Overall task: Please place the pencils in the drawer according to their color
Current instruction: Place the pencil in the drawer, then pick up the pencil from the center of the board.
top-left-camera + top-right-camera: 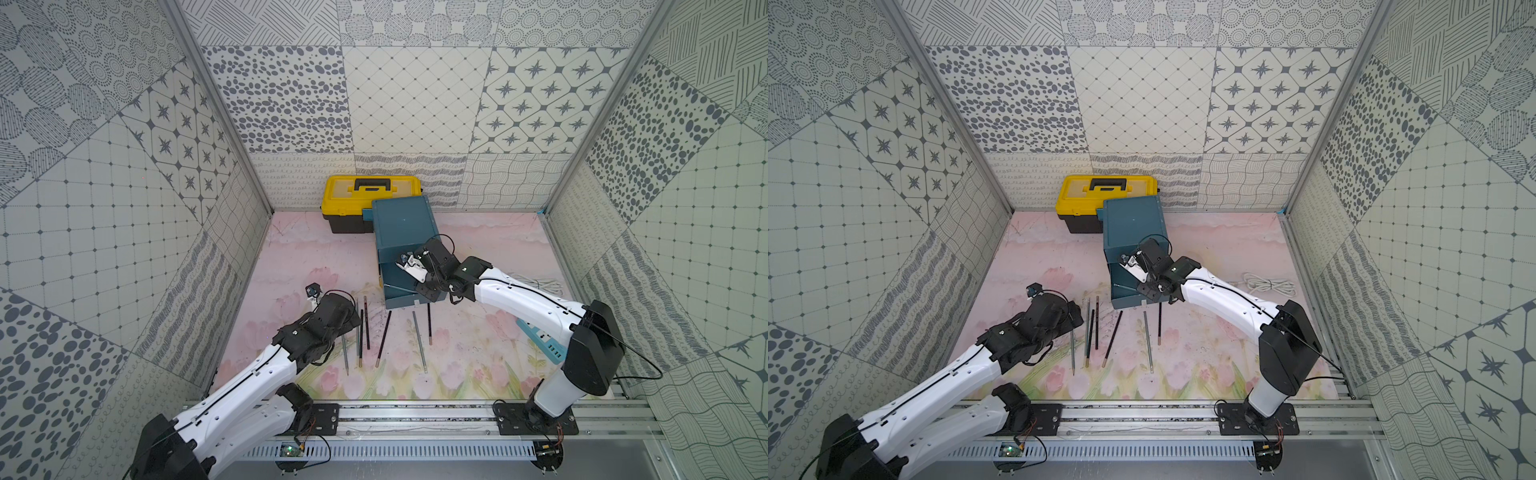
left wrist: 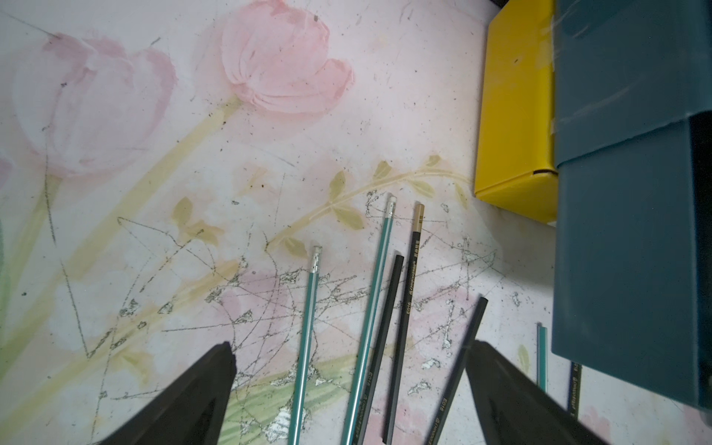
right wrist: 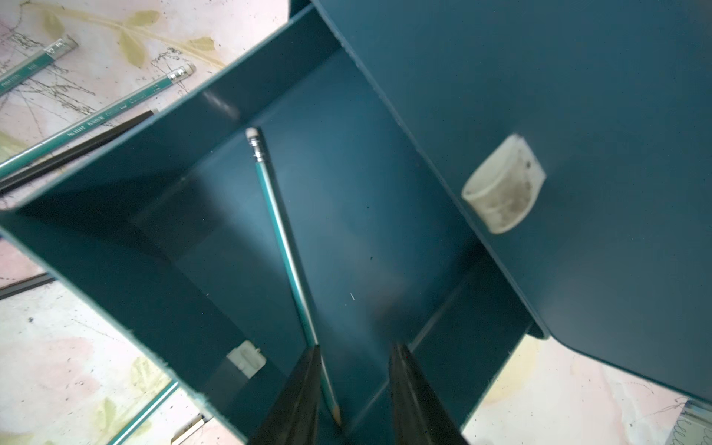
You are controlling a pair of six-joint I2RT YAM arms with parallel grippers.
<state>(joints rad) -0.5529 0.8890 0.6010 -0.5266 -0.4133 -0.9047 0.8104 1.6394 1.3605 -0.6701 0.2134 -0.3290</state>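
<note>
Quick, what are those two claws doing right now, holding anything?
Left gripper: open, empty, over loose pencils.
Right gripper: open; thin teal eraser-tipped pencil lies unclamped in the pulled-out teal box drawer.

Teal drawer cabinet [image 1: 402,226], open drawer [image 3: 115,215] holding one teal eraser-tipped pencil [image 3: 283,239]; teal and black pencils [image 2: 371,308] loose in front.
</note>
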